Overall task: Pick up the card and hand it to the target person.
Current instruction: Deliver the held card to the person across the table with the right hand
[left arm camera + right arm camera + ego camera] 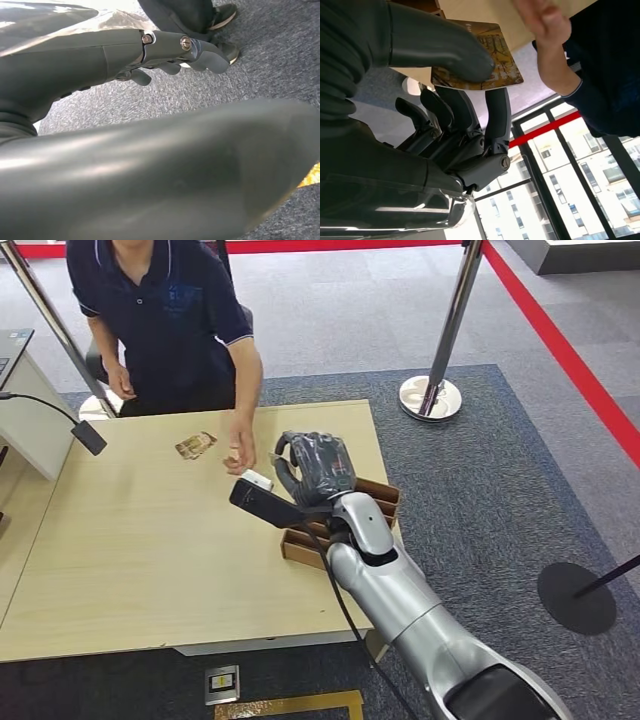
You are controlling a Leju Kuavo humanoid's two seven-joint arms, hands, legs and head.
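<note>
Two cards: one (497,65) pinched by right hand (313,468) | one (195,445) on table (136,560) | left hand (177,55) fingers loosely apart, empty

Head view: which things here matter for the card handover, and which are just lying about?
Job:
card pinched in right hand
person's hand reaching in

Lying about:
second card on table
brown tray
stanchion base

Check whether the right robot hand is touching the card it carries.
Touching. The right wrist view shows the right robot hand pinching the card between thumb and finger.
</note>
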